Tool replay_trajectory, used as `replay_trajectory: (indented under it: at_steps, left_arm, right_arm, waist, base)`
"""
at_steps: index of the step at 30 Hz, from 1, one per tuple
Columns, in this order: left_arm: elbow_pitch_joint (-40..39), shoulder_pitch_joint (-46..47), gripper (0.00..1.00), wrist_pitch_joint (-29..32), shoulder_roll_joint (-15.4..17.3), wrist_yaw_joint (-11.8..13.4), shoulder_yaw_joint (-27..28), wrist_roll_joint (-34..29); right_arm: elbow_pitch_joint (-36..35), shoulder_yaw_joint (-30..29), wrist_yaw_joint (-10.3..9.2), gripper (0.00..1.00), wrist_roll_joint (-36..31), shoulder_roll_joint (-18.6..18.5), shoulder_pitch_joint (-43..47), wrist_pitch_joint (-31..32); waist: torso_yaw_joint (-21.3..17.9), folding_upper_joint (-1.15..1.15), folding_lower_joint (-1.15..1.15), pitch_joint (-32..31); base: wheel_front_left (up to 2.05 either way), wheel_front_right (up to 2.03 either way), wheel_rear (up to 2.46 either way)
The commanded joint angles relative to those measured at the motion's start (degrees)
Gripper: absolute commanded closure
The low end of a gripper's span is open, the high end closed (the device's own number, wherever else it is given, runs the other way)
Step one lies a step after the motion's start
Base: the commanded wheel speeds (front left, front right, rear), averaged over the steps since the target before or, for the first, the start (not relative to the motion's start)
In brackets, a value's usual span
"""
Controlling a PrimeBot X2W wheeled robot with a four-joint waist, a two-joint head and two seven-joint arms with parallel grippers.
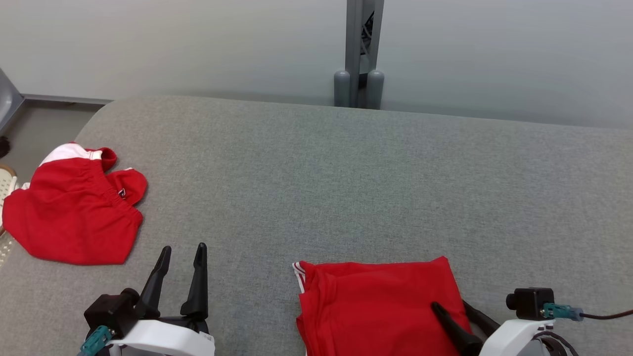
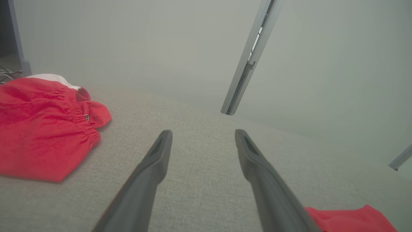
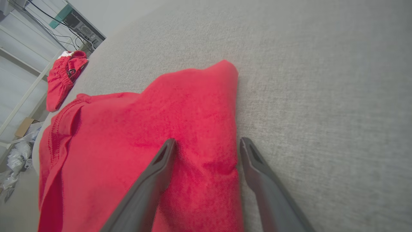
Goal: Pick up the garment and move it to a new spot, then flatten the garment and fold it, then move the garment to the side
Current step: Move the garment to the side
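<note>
A folded red garment [image 1: 376,301] [image 3: 145,129] lies flat at the near middle of the grey padded table [image 1: 346,173]; its corner shows in the left wrist view [image 2: 351,219]. My right gripper [image 1: 450,305] [image 3: 206,141] is open and straddles the garment's right edge, one finger over the cloth and the other over the bare table beside it. Nothing is pinched. My left gripper [image 1: 184,248] [image 2: 202,132] stands open and empty over bare table to the left of the garment.
A second red garment [image 1: 74,217] [image 2: 38,129] [image 3: 62,77] with a white waistband lies crumpled near the table's left edge. A grey post [image 1: 359,54] stands behind the far edge. The floor drops away at the left, with a pale basket [image 1: 5,183] there.
</note>
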State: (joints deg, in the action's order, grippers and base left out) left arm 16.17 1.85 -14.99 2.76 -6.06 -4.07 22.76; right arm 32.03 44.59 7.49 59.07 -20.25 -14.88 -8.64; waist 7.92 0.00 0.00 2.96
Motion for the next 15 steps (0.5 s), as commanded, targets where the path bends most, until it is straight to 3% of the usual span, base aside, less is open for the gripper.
replay_trajectory:
  at_steps: [1, 6, 8, 15]
  left_arm:
    - [0.0, 0.8, 0.0, -0.2, 0.3, -0.3, 0.1, 0.3]
    - [-0.2, 1.2, 0.0, -0.2, 0.3, -0.4, 0.4, 0.2]
    - [0.0, 1.2, 0.0, -0.2, 0.3, -0.4, 0.3, -0.1]
    - [-0.3, 1.4, 0.0, -0.2, 0.3, -0.4, 0.0, -0.9]
  right_arm:
    - [0.5, 0.7, 0.01, 0.0, 0.9, -0.1, -0.7, 0.3]
    - [1.8, 4.8, 0.01, 0.0, 3.9, 0.3, -2.5, 0.6]
    - [1.8, 7.3, 0.01, 1.0, 4.6, 0.0, -3.8, 0.0]
    - [2.1, 11.2, 0.0, 1.0, 5.9, -2.4, -8.0, -3.1]
  waist:
    - [0.4, 0.0, 0.0, 0.4]
    - [0.9, 0.0, 0.0, 1.1]
    - [0.7, 0.0, 0.0, 1.5]
    - [-1.1, 0.0, 0.0, 2.3]
  base:
    - [0.0, 0.0, 0.0]
    - [0.0, 0.0, 0.0]
    - [0.0, 0.0, 0.0]
    - [0.0, 0.0, 0.0]
